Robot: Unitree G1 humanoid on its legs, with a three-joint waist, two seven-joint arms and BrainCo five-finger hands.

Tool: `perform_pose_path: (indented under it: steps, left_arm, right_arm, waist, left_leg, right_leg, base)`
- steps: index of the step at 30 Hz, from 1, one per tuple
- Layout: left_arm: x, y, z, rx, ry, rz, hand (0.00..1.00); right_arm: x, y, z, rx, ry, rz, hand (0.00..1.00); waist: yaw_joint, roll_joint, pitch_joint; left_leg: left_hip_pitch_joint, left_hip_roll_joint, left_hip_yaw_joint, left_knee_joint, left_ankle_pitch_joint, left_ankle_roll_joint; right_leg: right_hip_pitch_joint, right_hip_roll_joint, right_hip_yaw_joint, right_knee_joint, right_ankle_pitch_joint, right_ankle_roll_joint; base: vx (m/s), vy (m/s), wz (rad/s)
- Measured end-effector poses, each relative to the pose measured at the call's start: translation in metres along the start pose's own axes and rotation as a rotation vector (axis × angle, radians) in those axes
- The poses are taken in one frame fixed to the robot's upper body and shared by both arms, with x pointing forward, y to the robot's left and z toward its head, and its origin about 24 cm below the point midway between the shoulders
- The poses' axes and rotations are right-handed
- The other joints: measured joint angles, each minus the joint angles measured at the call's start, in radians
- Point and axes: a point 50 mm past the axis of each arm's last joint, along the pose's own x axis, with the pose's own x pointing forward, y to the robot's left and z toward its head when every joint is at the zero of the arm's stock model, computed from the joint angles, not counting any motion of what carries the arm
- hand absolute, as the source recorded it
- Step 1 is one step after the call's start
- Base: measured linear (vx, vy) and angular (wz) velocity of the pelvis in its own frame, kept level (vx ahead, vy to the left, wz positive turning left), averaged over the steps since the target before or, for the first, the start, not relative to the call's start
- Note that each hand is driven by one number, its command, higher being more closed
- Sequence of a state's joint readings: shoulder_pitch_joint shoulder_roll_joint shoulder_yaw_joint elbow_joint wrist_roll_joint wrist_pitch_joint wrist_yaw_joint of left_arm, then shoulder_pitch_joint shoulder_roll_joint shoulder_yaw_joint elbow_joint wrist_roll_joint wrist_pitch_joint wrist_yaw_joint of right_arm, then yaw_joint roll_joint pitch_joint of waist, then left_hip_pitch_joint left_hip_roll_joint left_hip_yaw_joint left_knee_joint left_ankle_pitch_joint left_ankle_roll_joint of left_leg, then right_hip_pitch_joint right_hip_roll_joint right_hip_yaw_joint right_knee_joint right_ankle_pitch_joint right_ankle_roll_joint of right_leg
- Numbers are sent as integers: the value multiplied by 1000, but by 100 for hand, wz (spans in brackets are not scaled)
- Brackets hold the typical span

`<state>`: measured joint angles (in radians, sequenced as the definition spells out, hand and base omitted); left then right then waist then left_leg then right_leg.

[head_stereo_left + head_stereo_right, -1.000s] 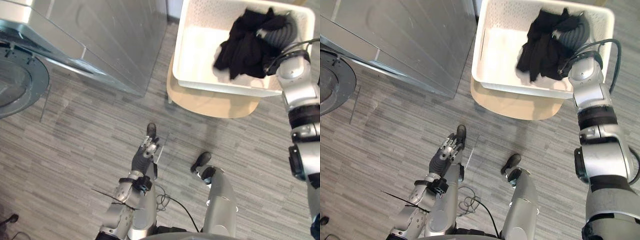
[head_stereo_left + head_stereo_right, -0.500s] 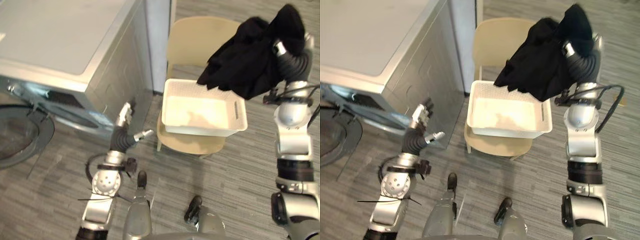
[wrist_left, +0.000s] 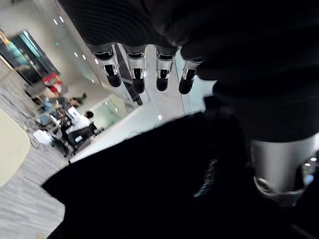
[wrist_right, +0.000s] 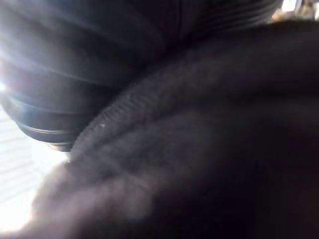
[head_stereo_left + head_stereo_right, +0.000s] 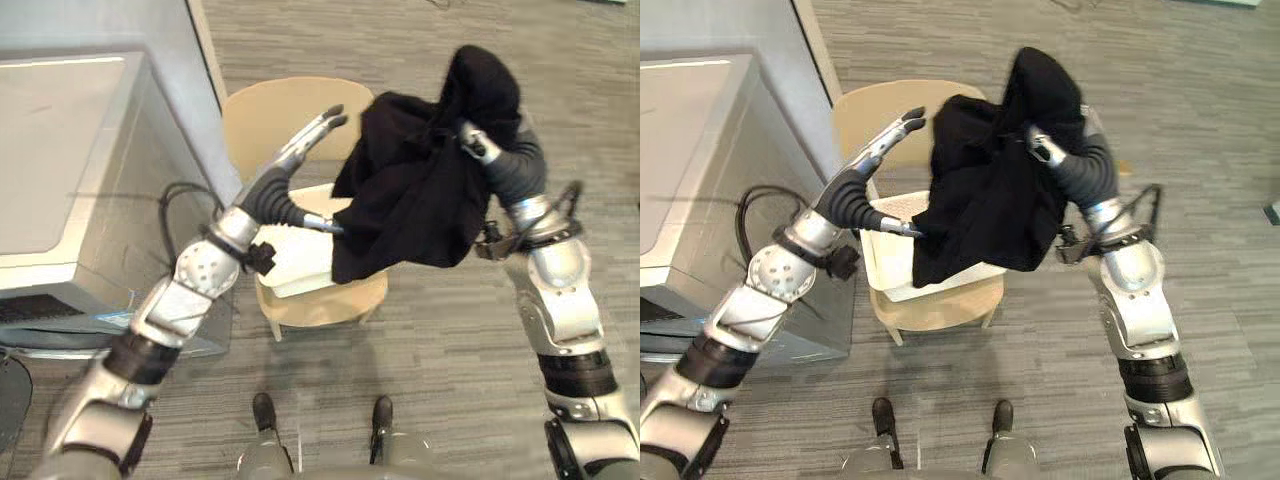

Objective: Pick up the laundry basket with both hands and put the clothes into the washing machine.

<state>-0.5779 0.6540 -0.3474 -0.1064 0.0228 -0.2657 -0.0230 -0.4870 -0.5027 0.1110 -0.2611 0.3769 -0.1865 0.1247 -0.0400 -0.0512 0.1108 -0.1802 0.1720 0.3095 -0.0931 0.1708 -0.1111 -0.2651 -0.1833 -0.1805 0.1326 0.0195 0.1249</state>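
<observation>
The black clothes (image 5: 415,200) hang in the air as one dark bundle, raised well above the white laundry basket (image 5: 290,270), which sits on the seat of a beige chair (image 5: 268,115). The bundle is draped over the right hand (image 5: 472,148), which is lifted high on the chair's right side; the cloth covers that hand almost wholly, and in the right wrist view dark fabric lies right against the ribbed cover, and the hand grips the cloth. The left hand (image 5: 300,152) is up in front of the chair's backrest, just beside the bundle, its fingers (image 3: 134,69) straight in a row and holding nothing, with the thumb stretched out toward the cloth's lower left edge; whether it touches cannot be made out. The hanging cloth hides the right part of the basket and much of the chair seat, so what lies inside the basket there is not visible. A grey washing machine (image 5: 60,150) stands to the left of the chair, close to it, and the left arm crosses in front of its side panel. Grey plank floor (image 5: 450,330) runs around the chair
</observation>
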Motion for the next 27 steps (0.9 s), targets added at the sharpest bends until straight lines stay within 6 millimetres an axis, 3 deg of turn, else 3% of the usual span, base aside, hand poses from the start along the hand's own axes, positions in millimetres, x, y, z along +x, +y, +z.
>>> perform_pose_path:
  steps: [3,8,18,23,24,27]
  left_arm:
    - [19,12,-2,29,-9,13,0]
    - [41,30,6,19,-58,67,0]
    - [45,35,2,-462,-67,93,0]
    - [46,33,1,-586,-79,114,0]
    - [47,33,2,-604,-84,126,100]
    - [45,33,0,-660,-99,202,100]
  right_arm:
    - [21,23,9,81,-66,132,100]
    - [30,28,15,136,-103,171,100]
    - [32,41,13,229,-111,183,100]
    - [33,44,13,250,-120,177,100]
    - [33,45,13,259,-125,173,100]
    - [32,47,11,278,-120,162,100]
  waist:
    - [-6,5,15]
    - [-4,23,55]
    - [-9,39,87]
    - [-7,40,96]
    - [-7,40,96]
    - [-12,40,96]
  left_leg:
    - [-2,0,18,0,0,0]
    - [-7,0,11,0,1,1]
    - [-14,0,-11,7,0,1]
    - [-16,0,-13,6,0,1]
    - [-16,0,-12,6,0,1]
    - [-15,0,-12,6,0,1]
  right_leg:
    - [-19,3,24,2,9,-1]
    - [-21,3,20,5,9,-1]
    - [-19,2,7,9,9,0]
    - [-19,2,4,9,8,0]
    - [-19,1,4,9,8,0]
    - [-19,2,4,8,8,0]
  base:
    - [-17,0,-25]
    - [10,-8,3]
    - [48,-5,3]
    - [0,0,1]
    - [0,0,0]
    - [0,0,0]
